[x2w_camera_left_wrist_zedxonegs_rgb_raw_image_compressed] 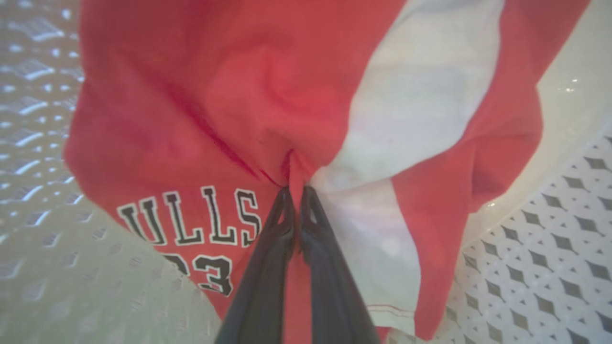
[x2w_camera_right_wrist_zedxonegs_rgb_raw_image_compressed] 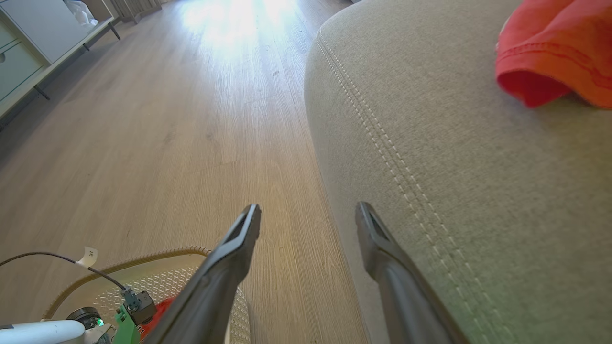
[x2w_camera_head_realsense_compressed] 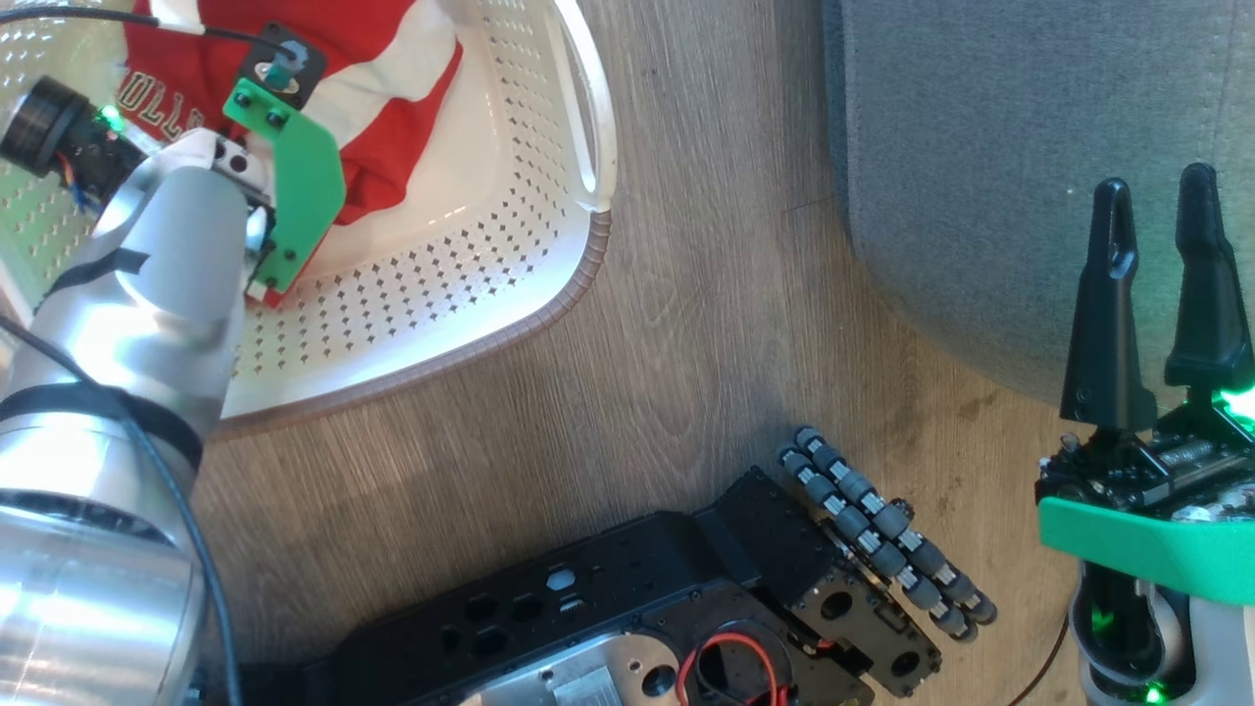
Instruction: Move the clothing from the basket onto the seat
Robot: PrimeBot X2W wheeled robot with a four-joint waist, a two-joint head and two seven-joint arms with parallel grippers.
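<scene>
Grey fabric of the seat (x2w_camera_head_realsense_compressed: 980, 147) lies directly ahead of the right gripper (x2w_camera_head_realsense_compressed: 1157, 191). Its two dark fingers stand spread wide with nothing between them, and they straddle the cushion's rounded edge, one over upholstery and one over floor. In the right wrist view the line of light stitching runs up past the finger on the cushion side. A second red garment (x2w_camera_right_wrist_zedxonegs_rgb_raw_image_compressed: 554, 57) rests on the seat farther ahead and to that gripper's right, well apart from it. A strip of wooden floor (x2w_camera_head_realsense_compressed: 686, 343) lies open between the seat and the basket (x2w_camera_head_realsense_compressed: 471, 284), and between the two arms. The white perforated basket, brown-rimmed, sits on the floor around the left gripper (x2w_camera_left_wrist_zedxonegs_rgb_raw_image_compressed: 296, 191), which reaches down into it at the end of the pale left forearm (x2w_camera_head_realsense_compressed: 147, 294). The striped garment (x2w_camera_left_wrist_zedxonegs_rgb_raw_image_compressed: 287, 95) lies bunched in the basket, right at that gripper's tips and spreading ahead of it. The fingers are pressed together, pinching a fold of cloth where the red meets the white stripe. Printed lettering and a number sit just left of the fingers. Perforated basket wall shows on both sides of the garment, near the gripper.
</scene>
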